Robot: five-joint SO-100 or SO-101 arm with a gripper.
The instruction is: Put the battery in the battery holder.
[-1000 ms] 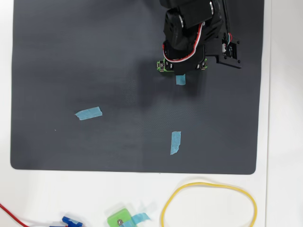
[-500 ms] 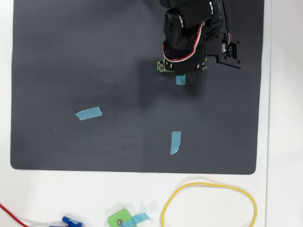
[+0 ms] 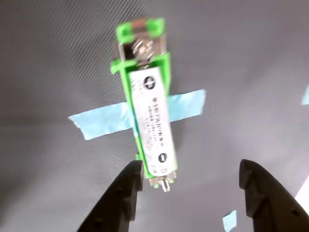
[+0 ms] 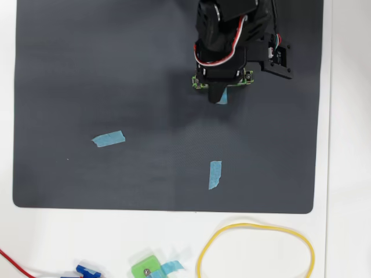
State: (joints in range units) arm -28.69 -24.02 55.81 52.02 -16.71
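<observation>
Seemingly done, the job looked in the wrist view: the battery [image 3: 153,123] lay lengthwise inside the holder [image 3: 143,53], its white label facing up, a plus mark at the far end and a minus mark at the near end. The green holder ran nearly straight away from the camera, tilted slightly to the left at its far end, with a metal contact and a screw visible there and a small metal tip at the near end. A strip of blue tape [image 3: 104,120] crossed under its middle and stuck to the dark mat [image 3: 43,58] on both sides. The gripper [image 3: 191,186] stood released: its two black fingers [image 3: 126,195] were spread well apart at the bottom edge, grasping nothing, the left one just beside the holder's near end, the right one clear of it.

From the overhead view, the arm [image 4: 223,35] covered the holder near the mat's [image 4: 87,69] top edge, toward the right corner; a bit of blue tape and a black finger showed below the arm, and the battery could not be seen there. Two loose tape strips lay on the mat, one [image 4: 108,138] left of centre and one [image 4: 215,174] near the bottom edge. On the white table [image 4: 348,174] below the mat lay a yellow loop [image 4: 255,227], a squarish green block [image 4: 146,269] with tape, and red wires [image 4: 14,263] at the bottom left corner.
</observation>
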